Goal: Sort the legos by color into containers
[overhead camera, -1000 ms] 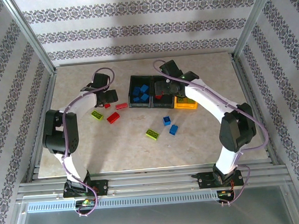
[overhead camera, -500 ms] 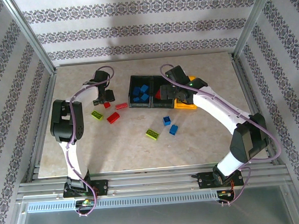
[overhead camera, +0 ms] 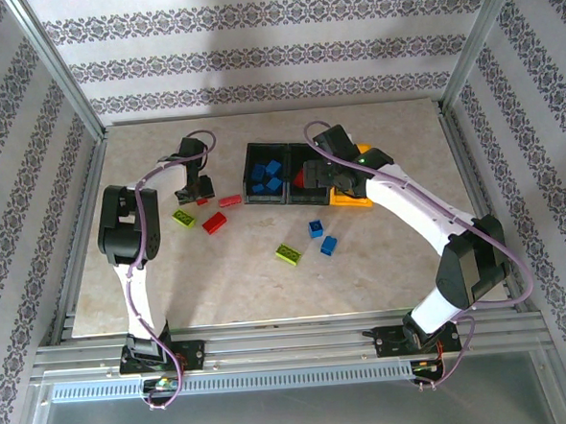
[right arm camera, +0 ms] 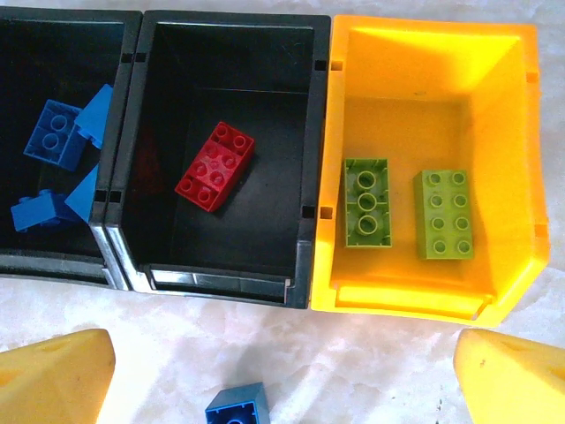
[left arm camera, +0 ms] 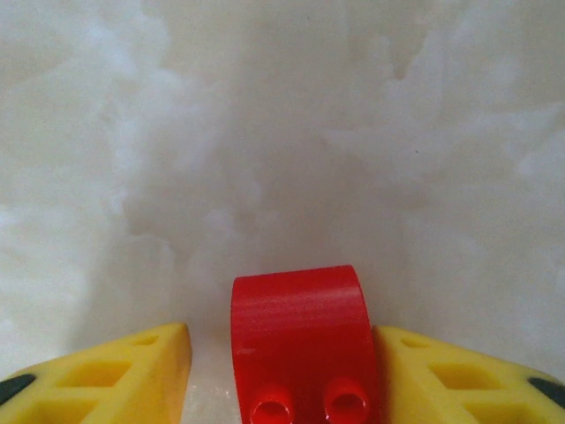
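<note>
Nearest on the surface (overhead camera: 220, 283): green brick (overhead camera: 287, 254), near blue (overhead camera: 328, 245) and far blue (overhead camera: 315, 228) are lying loose. Further left, loose red (overhead camera: 214, 223), second green (overhead camera: 183, 217) and flat red (overhead camera: 229, 201) are sitting on it too. Just past those, left claw (left arm camera: 281, 331) is straddling small red (left arm camera: 300, 309). Left finger (left arm camera: 106, 371) is showing a gap; right finger (left arm camera: 459, 371) is against it or just off, can't tell. Jaws part spread, not pinching. Small red's near end is running out of frame. Right claw (right arm camera: 282, 371) is hanging spread wide above the bins, far blue below its gap, cut by the wrist frame. Below: left black bin (right arm camera: 124, 53) is holding blues (right arm camera: 55, 132), cropped at left. Mid bin (right arm camera: 234, 22) is holding binned red (right arm camera: 214, 166). Yellow bin (right arm camera: 424, 26) is holding two greens (right arm camera: 365, 201), the arm (overhead camera: 397, 191) covering most of it from above.
</note>
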You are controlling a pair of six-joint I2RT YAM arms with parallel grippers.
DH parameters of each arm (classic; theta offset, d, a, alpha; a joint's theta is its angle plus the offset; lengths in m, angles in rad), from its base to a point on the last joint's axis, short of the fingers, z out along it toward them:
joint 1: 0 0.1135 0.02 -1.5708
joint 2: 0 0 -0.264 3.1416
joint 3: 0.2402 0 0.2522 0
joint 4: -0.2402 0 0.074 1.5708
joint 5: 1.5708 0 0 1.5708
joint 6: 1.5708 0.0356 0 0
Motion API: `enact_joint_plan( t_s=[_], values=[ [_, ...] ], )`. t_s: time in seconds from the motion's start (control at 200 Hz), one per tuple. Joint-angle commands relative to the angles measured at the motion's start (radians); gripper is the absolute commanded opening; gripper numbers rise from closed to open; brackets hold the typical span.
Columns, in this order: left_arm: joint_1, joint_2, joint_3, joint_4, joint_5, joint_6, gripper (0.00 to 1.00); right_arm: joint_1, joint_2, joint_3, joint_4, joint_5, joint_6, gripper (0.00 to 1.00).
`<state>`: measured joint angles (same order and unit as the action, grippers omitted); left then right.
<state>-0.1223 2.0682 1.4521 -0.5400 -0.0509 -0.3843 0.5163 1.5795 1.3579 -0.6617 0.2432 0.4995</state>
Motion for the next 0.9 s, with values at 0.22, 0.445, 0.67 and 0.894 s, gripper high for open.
enact_joint_plan(
  t_s=[0.22,0.445,0.67,0.894],
  values=[
    [0.011,0.013,-0.005,-0.029,0.028,0.018,0.4,0.013,-0.009,0.015,0.005,0.016,0.015,0.98],
    [0.011,-0.014,-0.026,-0.02,0.034,0.022,0.35,0.016,-0.009,0.016,0.007,0.011,0.027,0.98],
    [0.011,-0.081,-0.045,-0.009,0.045,0.027,0.34,0.016,-0.014,0.004,0.007,0.019,0.037,0.98],
    [-0.001,-0.208,-0.101,0.046,0.084,0.022,0.31,0.016,-0.038,-0.035,0.011,0.039,0.056,0.98]
  ],
)
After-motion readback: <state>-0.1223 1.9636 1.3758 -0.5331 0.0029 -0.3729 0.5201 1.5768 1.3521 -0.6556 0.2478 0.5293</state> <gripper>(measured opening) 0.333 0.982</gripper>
